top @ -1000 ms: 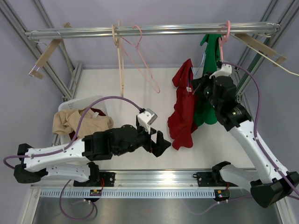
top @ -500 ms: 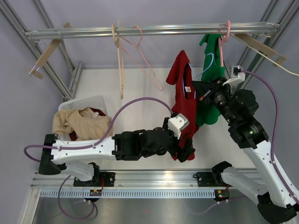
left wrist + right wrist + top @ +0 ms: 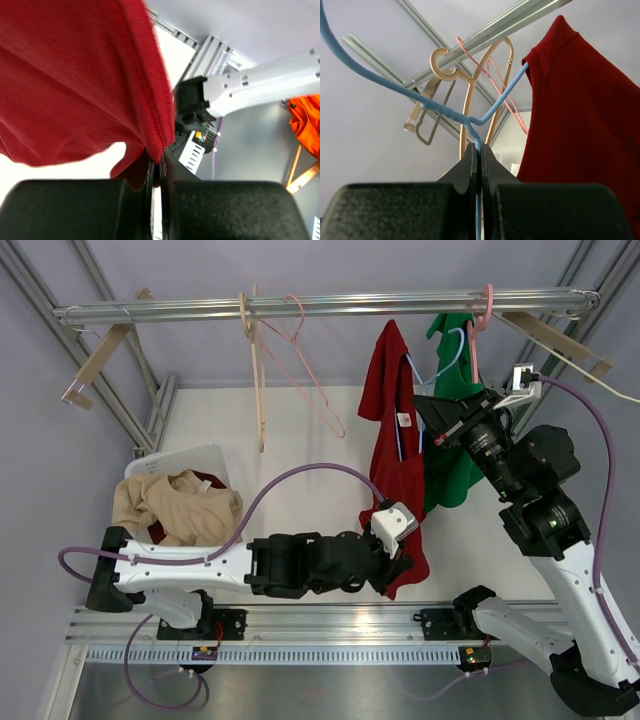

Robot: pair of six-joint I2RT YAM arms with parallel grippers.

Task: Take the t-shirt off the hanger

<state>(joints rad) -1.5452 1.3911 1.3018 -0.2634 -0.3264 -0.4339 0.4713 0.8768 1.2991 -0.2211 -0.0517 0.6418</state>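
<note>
Label (image 3: 404,420) inside the red t-shirt (image 3: 392,475) is unreadable; left claw (image 3: 159,172) pinches its hem, right claw (image 3: 480,155) grips the blue hanger (image 3: 440,111).

I read a white table (image 3: 300,440) — flat and pale, running back toward the rear wall. At its left edge sits a white plastic basket (image 3: 185,458); in it lies a beige garment (image 3: 165,502) with a dark red one (image 3: 208,480) partly under it. Along the near edge runs a metal rail (image 3: 330,618) — the left arm's base (image 3: 170,605) and the right arm's base (image 3: 510,625) stand on it.
</note>
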